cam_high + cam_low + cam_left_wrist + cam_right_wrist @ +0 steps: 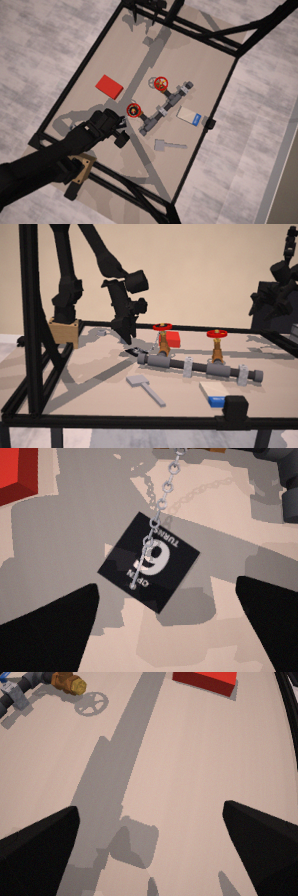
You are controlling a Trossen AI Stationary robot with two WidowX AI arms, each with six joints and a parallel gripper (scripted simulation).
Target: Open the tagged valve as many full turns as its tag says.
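Two brass valves with red handwheels on one grey pipe (169,105) (198,367). Tagged valve (142,117) (164,344): wheel level, black ring around hub; nearer my left arm than other valve (166,93) (217,355). Chain (150,350) (167,487) runs to black square tag (136,351) (172,568), upside down in left wrist view, reading OPEN 6 TURNS. My left hand (124,122) (131,340) (168,588): beside tagged valve, above surface (134,58) (105,398) (200,648) (190,762), pointing down, fingers apart, nothing between. My right hand (144,22) (258,316) (151,811): well apart from valves, fingers spread, empty.
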